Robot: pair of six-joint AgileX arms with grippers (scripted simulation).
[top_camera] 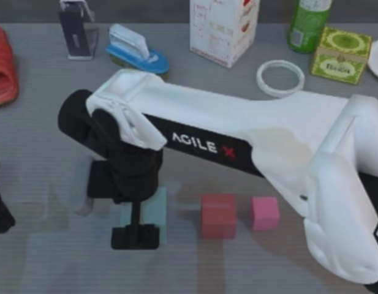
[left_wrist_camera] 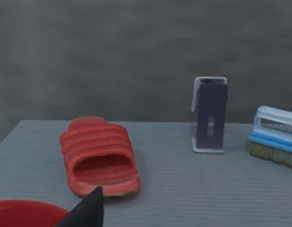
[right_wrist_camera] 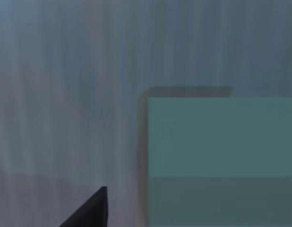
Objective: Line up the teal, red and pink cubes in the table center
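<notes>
Right wrist view is showing the teal cube (right_wrist_camera: 221, 142) close, plain and matte, which the top view is half hiding at six o'clock beneath the right hand (top_camera: 135, 236); I cannot tell its opening.

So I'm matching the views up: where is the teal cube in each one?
Top view: teal cube lower centre, left of the red cube, partly under the right gripper.
Left wrist view: not in it.
Right wrist view: teal cube fills the lower right.
Shared landmark: the ribbed grey table.

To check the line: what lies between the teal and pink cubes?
The red cube sits between the teal cube and pink cube, seen in the top view.
</notes>
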